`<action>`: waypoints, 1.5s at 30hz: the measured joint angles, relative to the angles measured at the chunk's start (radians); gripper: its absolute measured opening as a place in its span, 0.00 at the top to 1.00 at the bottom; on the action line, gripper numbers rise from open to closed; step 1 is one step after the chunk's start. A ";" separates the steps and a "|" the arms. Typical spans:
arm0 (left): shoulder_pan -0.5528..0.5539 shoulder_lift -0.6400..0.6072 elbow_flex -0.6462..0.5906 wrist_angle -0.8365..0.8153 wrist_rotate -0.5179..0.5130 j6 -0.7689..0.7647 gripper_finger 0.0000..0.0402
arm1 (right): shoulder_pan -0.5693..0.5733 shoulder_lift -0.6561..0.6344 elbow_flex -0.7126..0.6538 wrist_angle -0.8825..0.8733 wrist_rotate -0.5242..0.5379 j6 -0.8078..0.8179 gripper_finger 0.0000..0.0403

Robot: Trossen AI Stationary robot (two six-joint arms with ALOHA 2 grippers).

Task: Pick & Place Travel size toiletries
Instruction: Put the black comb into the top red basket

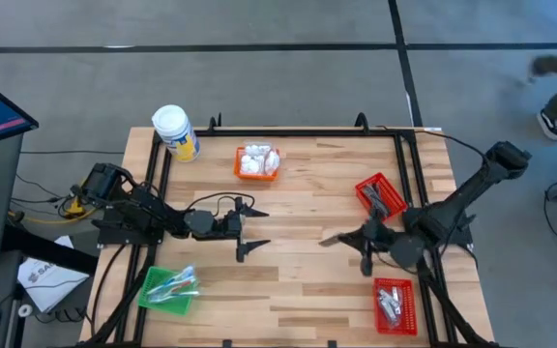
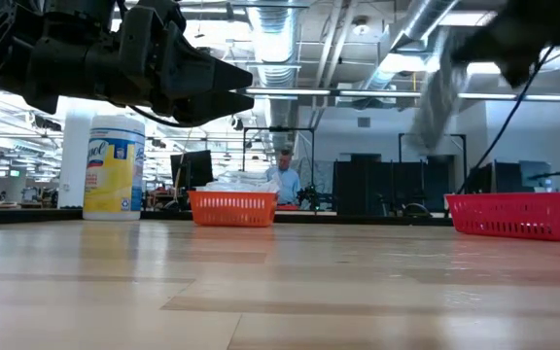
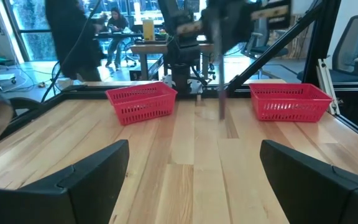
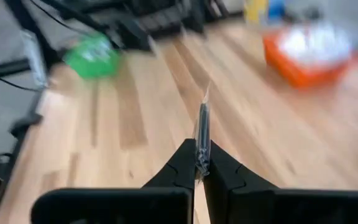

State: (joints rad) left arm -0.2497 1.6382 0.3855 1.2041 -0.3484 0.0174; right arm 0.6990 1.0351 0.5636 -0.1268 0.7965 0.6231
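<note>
High view: we see the right gripper (image 1: 329, 240) mid-table, the left gripper (image 1: 255, 230) spread wide, holding nothing.

Right wrist view: jaws pinch a thin sachet (image 4: 202, 134) by its end; we reckon it could slip out.

Low view: wood table (image 2: 280, 282), busy lab behind.

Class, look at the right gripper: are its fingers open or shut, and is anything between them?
Shut. In the right wrist view the right gripper pinches a thin clear-wrapped stick, fingers meeting around it.
</note>
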 joint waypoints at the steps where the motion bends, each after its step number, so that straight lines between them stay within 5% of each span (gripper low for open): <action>1: 0.001 0.000 0.000 0.000 0.000 0.000 0.11 | -0.023 0.000 0.000 -0.043 -0.031 0.052 0.99; 6: 0.005 0.000 0.000 0.000 0.001 0.000 0.11 | -0.107 -0.002 0.067 -0.348 -0.139 0.277 0.99; 14: 0.005 0.000 0.000 0.000 0.004 0.000 0.11 | -0.170 0.000 0.295 -0.974 -0.156 0.572 0.99; 22: 0.005 0.000 0.000 0.000 0.003 0.000 0.11 | -0.300 0.000 0.379 -1.378 -0.268 0.652 0.99; 35: 0.005 0.000 0.000 0.000 -0.001 0.000 0.11 | -0.551 0.000 0.378 -1.323 -0.303 0.366 0.99; 45: 0.005 0.000 0.000 0.000 -0.001 0.000 0.11 | -0.751 0.000 0.284 -1.173 -0.429 0.133 0.99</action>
State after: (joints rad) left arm -0.2451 1.6382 0.3855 1.2037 -0.3489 0.0170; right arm -0.0520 1.0355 0.8472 -1.3001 0.3677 0.7563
